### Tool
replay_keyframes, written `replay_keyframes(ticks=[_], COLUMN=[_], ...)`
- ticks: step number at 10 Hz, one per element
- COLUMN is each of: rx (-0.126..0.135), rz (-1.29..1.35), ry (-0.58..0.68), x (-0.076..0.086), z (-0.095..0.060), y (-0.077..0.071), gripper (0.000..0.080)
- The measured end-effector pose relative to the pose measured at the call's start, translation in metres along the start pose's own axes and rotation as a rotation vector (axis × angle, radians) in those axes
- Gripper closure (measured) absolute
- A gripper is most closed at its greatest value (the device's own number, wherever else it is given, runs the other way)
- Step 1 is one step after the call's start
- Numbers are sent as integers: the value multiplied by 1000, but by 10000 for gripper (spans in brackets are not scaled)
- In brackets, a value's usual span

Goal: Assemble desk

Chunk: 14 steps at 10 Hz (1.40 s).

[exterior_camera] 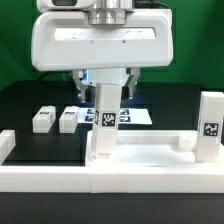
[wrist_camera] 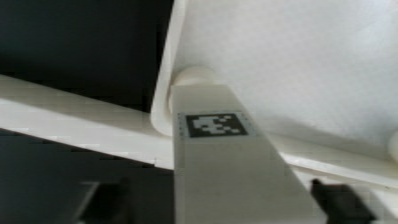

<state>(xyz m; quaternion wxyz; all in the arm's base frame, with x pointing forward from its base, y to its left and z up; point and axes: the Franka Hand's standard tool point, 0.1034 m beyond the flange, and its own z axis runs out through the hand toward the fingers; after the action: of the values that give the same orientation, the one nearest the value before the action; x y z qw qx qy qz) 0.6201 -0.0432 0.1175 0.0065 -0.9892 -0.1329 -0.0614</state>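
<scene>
The tool (exterior_camera: 107,94) hangs unclenched, fingers either side of the upright leg (exterior_camera: 107,120) at a corner of the desk panel (exterior_camera: 150,148), which lies beside the white rail (exterior_camera: 55,178); an off-centre squeeze could tip the leg askew.

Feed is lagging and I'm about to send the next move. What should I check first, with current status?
1. Leg sits between the fingers of the hand: ok.
2. Hand firmly closed on the leg: cannot tell.
3. Leg upright: ok in the exterior view.
4. Leg seated in the tabletop: cannot tell; the wrist view shows its end at a rounded corner.
5. Spare legs apart from the hand: ok; they lie on the exterior view's left.
6. Far leg upright: ok.
</scene>
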Motion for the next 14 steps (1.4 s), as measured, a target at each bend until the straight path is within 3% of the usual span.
replay_keyframes(ticks=[1, 2, 5, 11, 14], rx=[-1, -1, 0, 8, 17], rz=[1, 2, 35, 748, 919], ry=[0, 0, 1, 17, 17], x=[0, 0, 0, 0, 0], z=[0, 0, 0, 1, 1], y=[1, 2, 2, 4, 5], gripper=[429, 510, 510, 509, 509])
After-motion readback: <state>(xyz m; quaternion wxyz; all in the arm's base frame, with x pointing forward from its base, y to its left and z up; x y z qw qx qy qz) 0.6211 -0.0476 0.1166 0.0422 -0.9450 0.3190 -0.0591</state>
